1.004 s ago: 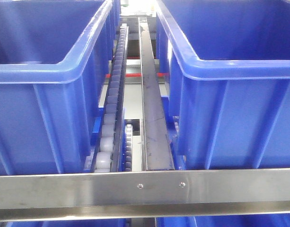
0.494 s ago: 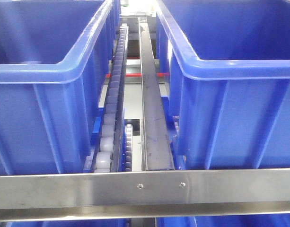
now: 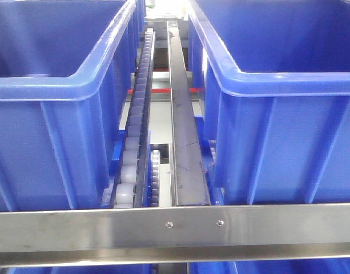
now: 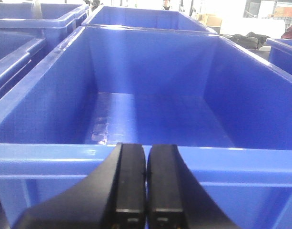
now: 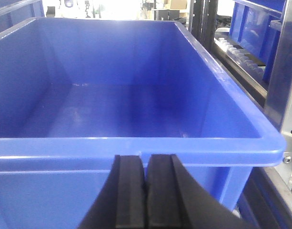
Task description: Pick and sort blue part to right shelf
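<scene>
No blue part shows in any view. In the left wrist view my left gripper [image 4: 146,147] is shut with nothing between its black fingers, just in front of the near rim of a deep blue bin [image 4: 136,157] whose floor is bare. In the right wrist view my right gripper [image 5: 146,157] is also shut and holds nothing. It hangs before the near rim of another blue bin [image 5: 136,143], also bare inside. Neither gripper appears in the front view. The right shelf shows as a steel-fronted rack with a big blue bin at the right.
The front view has two big blue bins, left [image 3: 49,114] and right [image 3: 289,114], on a rack. A roller track [image 3: 137,114] and a metal rail [image 3: 183,131] run between them. A steel crossbar [image 3: 175,225] spans the front. More blue bins [image 4: 31,21] stand behind.
</scene>
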{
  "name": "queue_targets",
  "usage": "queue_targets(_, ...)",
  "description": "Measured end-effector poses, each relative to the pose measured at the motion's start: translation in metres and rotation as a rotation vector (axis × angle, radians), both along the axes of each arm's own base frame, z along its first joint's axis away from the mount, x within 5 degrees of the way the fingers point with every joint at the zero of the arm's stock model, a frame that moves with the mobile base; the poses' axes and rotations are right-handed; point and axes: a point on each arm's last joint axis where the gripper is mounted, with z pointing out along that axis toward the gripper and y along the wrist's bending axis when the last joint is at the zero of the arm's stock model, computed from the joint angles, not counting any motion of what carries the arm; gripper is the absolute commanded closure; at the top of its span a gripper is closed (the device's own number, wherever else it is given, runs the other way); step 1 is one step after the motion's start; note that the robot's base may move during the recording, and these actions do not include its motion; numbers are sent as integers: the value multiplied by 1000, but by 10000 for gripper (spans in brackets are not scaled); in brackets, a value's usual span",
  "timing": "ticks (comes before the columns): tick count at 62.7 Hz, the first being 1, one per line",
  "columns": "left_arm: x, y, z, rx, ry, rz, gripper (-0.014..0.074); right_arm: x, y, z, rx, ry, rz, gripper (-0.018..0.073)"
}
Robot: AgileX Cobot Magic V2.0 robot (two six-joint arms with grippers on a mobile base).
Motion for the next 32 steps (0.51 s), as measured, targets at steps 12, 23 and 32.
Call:
queue_targets(12, 0, 0, 0, 0, -1, 0, 464, 0, 0, 0, 0, 0, 0, 511)
queue_targets(23, 0, 0, 0, 0, -1, 0, 464, 0, 0, 0, 0, 0, 0, 511)
queue_targets(32, 0, 0, 0, 0, -2, 0, 464, 0, 0, 0, 0, 0, 0, 511)
